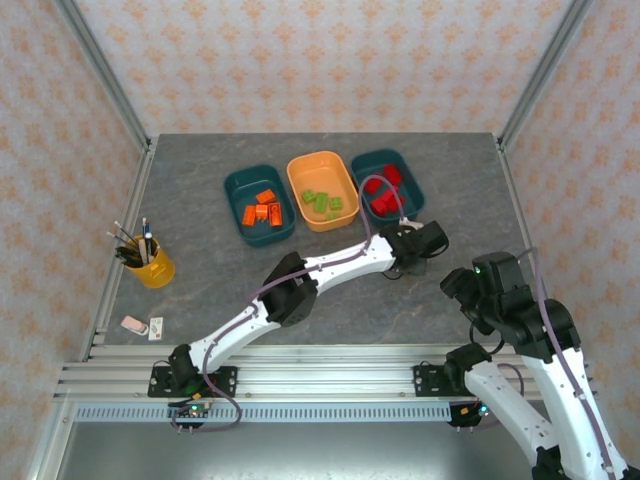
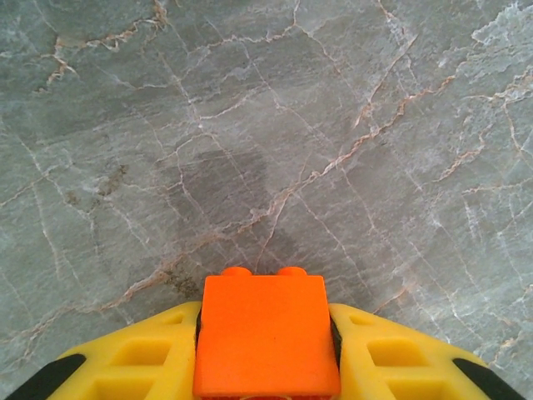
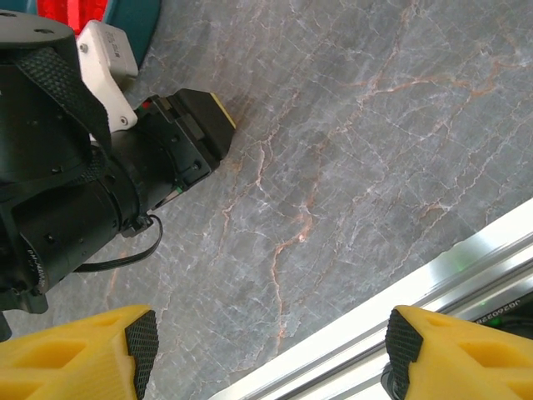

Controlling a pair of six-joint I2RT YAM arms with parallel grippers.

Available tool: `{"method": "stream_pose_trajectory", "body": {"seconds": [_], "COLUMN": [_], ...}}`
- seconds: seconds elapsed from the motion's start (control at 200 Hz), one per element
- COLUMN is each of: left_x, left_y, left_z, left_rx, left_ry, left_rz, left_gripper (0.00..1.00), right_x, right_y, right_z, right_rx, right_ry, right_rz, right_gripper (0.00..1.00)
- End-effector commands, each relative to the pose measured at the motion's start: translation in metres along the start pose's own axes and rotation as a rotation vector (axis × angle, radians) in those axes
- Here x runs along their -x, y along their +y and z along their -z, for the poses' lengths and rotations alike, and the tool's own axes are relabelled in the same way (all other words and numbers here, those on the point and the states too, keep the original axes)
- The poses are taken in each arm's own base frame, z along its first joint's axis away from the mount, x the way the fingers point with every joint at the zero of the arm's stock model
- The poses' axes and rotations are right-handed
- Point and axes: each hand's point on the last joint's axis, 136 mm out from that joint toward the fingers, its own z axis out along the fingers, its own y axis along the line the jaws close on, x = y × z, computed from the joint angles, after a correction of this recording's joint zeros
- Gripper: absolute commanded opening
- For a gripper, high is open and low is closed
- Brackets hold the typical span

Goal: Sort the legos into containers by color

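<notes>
The left gripper (image 2: 266, 323) is clamped on a small orange plastic lego brick (image 2: 266, 350), its studs pointing to 12 o'clock in the wrist view, with the grey marbled tabletop (image 2: 266, 125) beyond. The right gripper (image 3: 271, 343) stands wide apart, holding nothing. At the table's 12 o'clock side sit three shallow plastic trays: a left dark teal tray (image 1: 236, 187) holding orange bricks (image 1: 264, 209), an orange tray (image 1: 300, 167) holding lime green bricks (image 1: 325, 202), and a right dark teal tray (image 1: 402, 161) holding red bricks (image 1: 383, 196)
</notes>
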Motion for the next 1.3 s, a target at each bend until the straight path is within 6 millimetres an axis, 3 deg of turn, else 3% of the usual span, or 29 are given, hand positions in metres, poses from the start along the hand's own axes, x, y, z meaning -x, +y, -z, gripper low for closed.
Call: {"method": "stream_pose_trajectory", "body": {"seconds": [0.0,0.095,0.24,0.36,0.48,0.57,0.736,0.936,1.091,1.296], "left_x": [0.025,0.045,0.065,0.079,0.090,0.098,0.107,0.116,0.125,0.132], "left_y": [0.019,0.032,0.083,0.140,0.211,0.263,0.340,0.415,0.445,0.466], "left_z": [0.039,0.068,0.103,0.131,0.153,0.164,0.166,0.142,0.115,0.084], "left_rx": [0.014,-0.040,-0.022,0.030,0.107,0.152,0.255,0.389,0.438,0.493], "left_ry": [-0.036,-0.055,-0.048,-0.053,-0.064,-0.075,-0.064,-0.023,0.013,0.052], "left_rz": [0.045,0.097,0.172,0.220,0.287,0.351,0.417,0.521,0.558,0.568], "left_gripper": [0.32,0.32,0.32,0.32,0.32,0.33,0.33,0.33,0.33,0.33], "right_x": [0.005,0.006,0.004,0.002,0.000,-0.012,-0.037,-0.056,-0.045,-0.043], "right_y": [0.015,0.044,0.102,0.133,0.165,0.190,0.250,0.319,0.351,0.370], "right_z": [-0.001,-0.004,-0.008,-0.023,-0.036,-0.052,-0.074,-0.104,-0.118,-0.128], "right_rx": [0.067,0.196,0.418,0.463,0.495,0.497,0.576,0.685,0.775,0.774], "right_ry": [-0.024,-0.009,0.048,0.111,0.140,0.186,0.243,0.285,0.209,0.212], "right_rz": [0.027,0.053,0.085,0.112,0.157,0.212,0.270,0.268,0.215,0.214], "right_gripper": [0.74,0.76,0.77,0.77,0.77,0.77,0.79,0.79,0.80,0.80]}}
